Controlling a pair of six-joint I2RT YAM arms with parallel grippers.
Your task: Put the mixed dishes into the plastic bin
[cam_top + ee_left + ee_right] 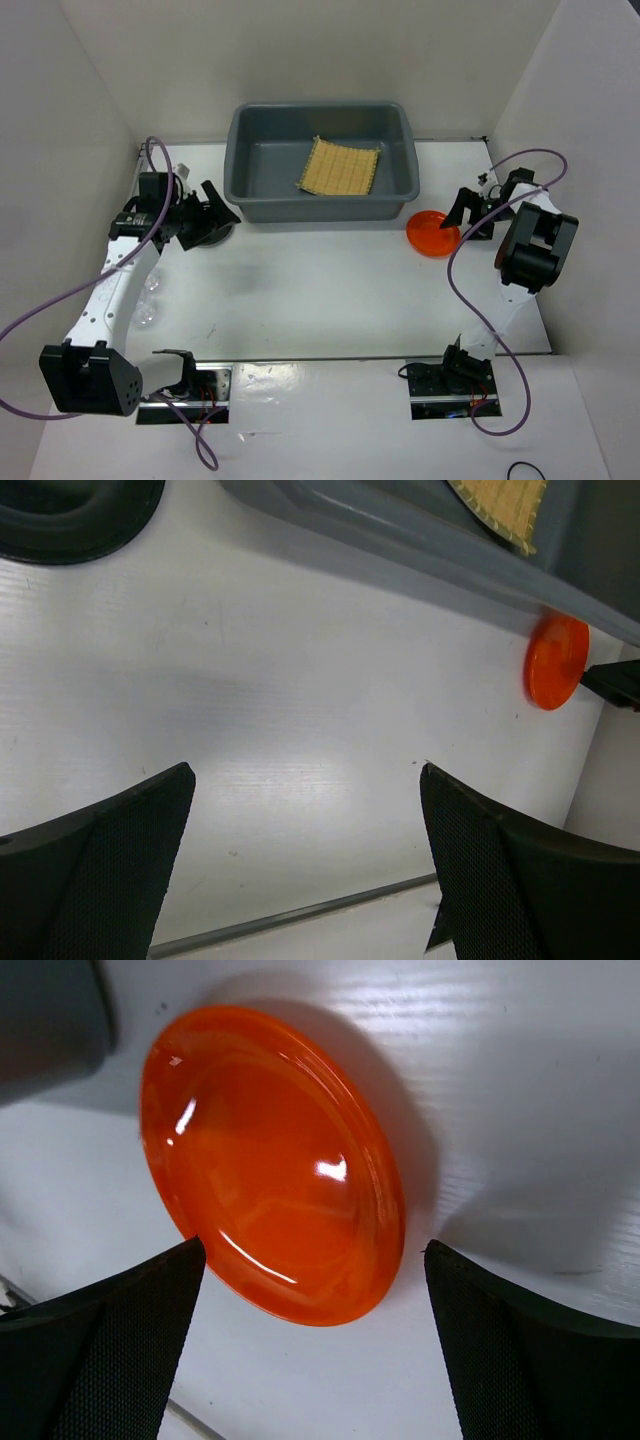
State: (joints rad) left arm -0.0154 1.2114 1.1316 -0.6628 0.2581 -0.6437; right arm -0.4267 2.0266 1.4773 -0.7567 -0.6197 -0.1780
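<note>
The grey-blue plastic bin (pixel 322 205) stands at the back centre, and the tan woven mat (pixel 340 167) lies flat inside it. On the table by the bin's right front corner rests the orange plate (pixel 430 235). My right gripper (pixel 462 218) hangs open just right of it; in the right wrist view the orange plate (pixel 270 1160) lies ahead of the open right gripper (pixel 313 1248), untouched. My left gripper (pixel 225 212) is open with nothing in it, over the edge of the black plate (pixel 212 240). Two clear glasses (pixel 148 305) sit beside the left arm.
White walls close in the table on the left, back and right. In the left wrist view the black plate (pixel 70 520) is at top left, the bin's wall (pixel 400 530) runs across the top, and bare table lies under the left gripper (pixel 305 770).
</note>
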